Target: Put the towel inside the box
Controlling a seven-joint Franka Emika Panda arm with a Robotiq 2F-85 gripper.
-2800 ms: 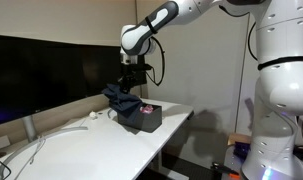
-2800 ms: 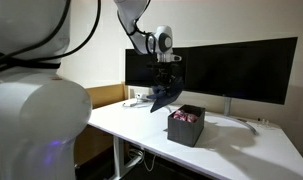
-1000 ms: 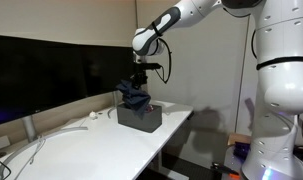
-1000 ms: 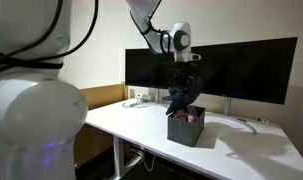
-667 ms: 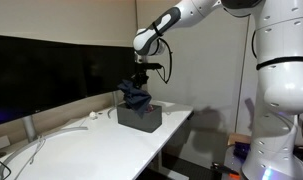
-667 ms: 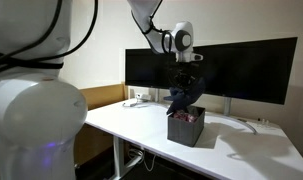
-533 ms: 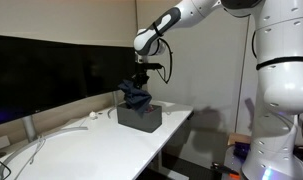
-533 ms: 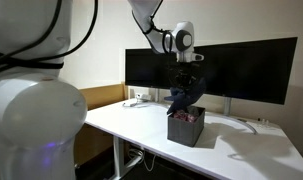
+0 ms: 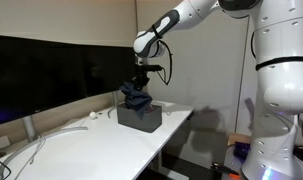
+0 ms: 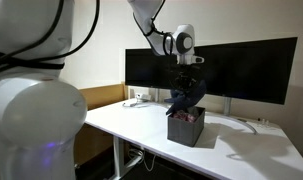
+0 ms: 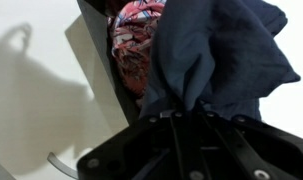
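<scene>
Towel (image 10: 184,100) bunched, hanging straight down from claw (image 10: 186,86), jaws clamped tight on top edge. Lower folds right over box (image 10: 186,130), maybe dipping inside. Straight drop should land it, imo.

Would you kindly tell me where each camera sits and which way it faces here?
Exterior view: off the table end, looking along the table at the box; arm and white body show.
Exterior view: behind the white body, facing the monitor; arm shows.
Wrist view: above the gripper, looking down at the towel and box.
Both exterior views share towel, box and gripper.
</scene>
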